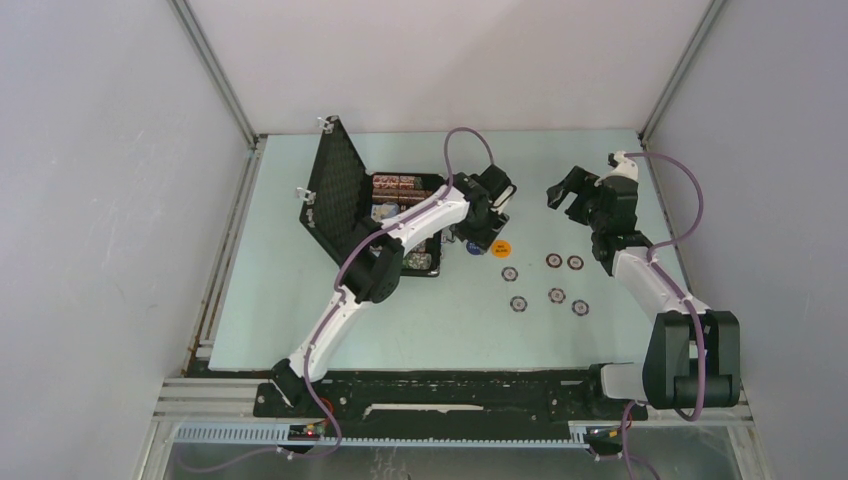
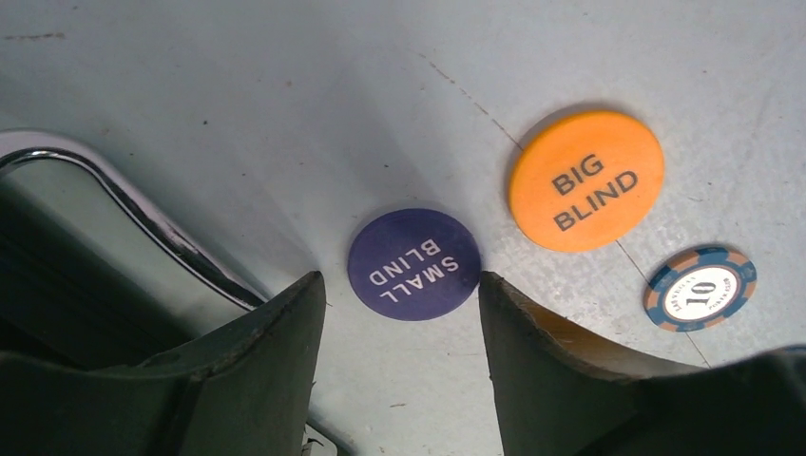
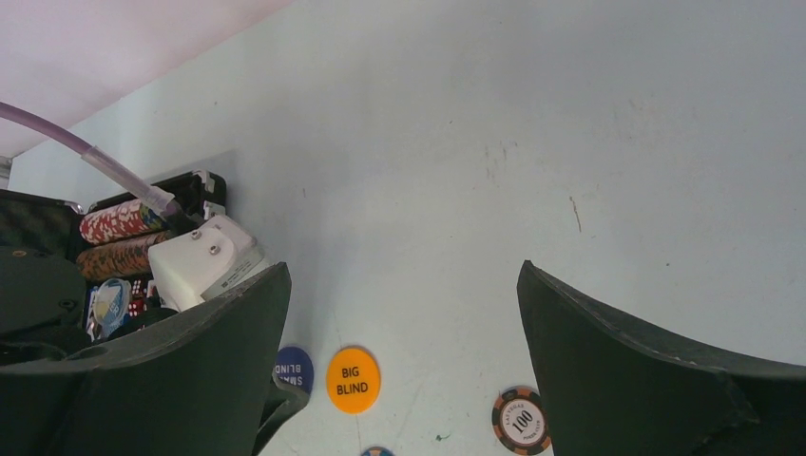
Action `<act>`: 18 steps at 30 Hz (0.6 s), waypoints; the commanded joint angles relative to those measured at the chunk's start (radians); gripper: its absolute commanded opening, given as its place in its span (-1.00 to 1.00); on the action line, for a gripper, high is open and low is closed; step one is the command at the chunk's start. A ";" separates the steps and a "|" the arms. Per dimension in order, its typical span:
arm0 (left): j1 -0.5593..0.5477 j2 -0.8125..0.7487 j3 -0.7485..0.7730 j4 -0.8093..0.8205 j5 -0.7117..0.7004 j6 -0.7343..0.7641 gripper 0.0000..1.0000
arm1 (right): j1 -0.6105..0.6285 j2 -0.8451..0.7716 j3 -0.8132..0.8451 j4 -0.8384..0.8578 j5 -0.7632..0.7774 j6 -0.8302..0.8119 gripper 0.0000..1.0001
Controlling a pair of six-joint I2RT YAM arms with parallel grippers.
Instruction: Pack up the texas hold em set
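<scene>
Flanking blue button (image 2: 413,264), spread left pincer (image 2: 399,281)

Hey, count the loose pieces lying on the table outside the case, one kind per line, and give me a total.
Poker chips: 6
Orange BIG BLIND button: 1
Dark blue SMALL BLIND button: 1
Total: 8

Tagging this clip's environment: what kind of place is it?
Probably a lab robot test cell, not a home: plain white panel walls, an aluminium frame post in the corner, a pale table boxed in.
</scene>
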 commanded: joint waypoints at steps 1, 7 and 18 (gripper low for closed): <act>-0.002 0.023 0.070 -0.010 0.048 0.020 0.33 | -0.004 0.006 0.003 0.044 -0.007 0.010 0.97; -0.005 0.025 0.073 -0.005 0.037 0.009 0.37 | -0.005 0.009 0.003 0.047 -0.012 0.014 0.97; -0.007 0.026 0.063 -0.028 0.025 0.024 0.03 | -0.004 0.010 0.004 0.047 -0.013 0.016 0.97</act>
